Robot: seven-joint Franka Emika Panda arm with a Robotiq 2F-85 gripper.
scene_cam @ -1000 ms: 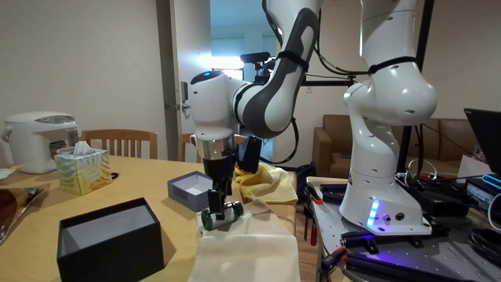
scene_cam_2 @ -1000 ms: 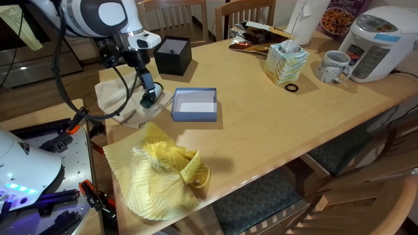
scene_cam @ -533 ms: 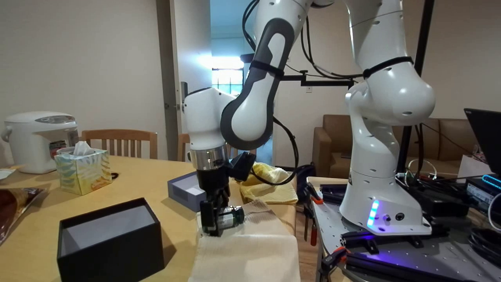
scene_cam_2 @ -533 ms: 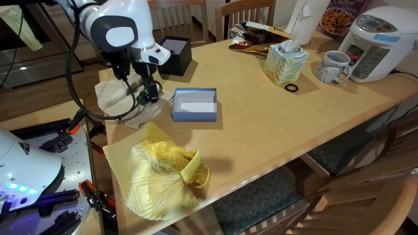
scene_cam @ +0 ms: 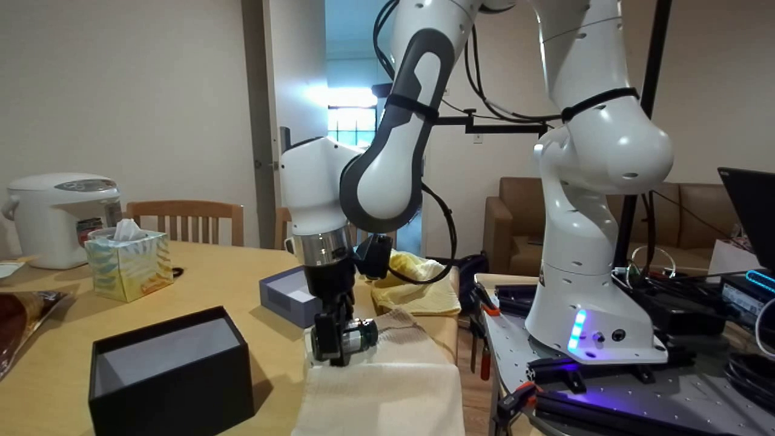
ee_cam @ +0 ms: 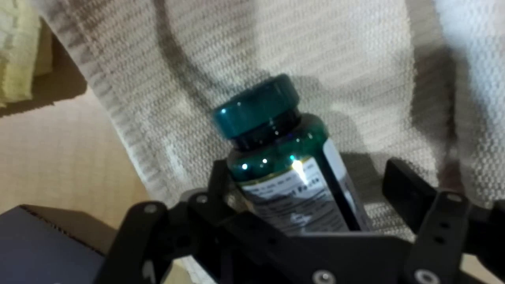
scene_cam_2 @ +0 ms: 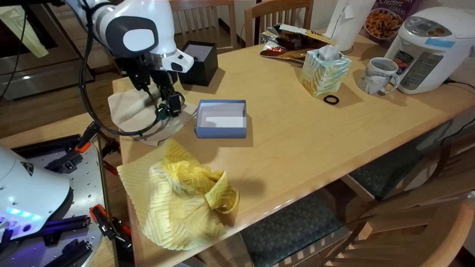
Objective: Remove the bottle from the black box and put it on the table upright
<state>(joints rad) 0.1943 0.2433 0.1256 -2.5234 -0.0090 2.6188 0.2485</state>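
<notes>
- My gripper (ee_cam: pixel 308 173) stands spread astride the lying bottle (ee_cam: pixel 290 173), holding nothing.
- Closing off-centre could roll it across the cloth (ee_cam: pixel 355 71).
- A loose pinch could drop it during uprighting.

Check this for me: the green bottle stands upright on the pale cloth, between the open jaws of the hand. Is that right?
Not upright: the wrist view shows the green bottle lying on its side. It is on the pale cloth and between the open jaws of the hand, as you say.
</notes>
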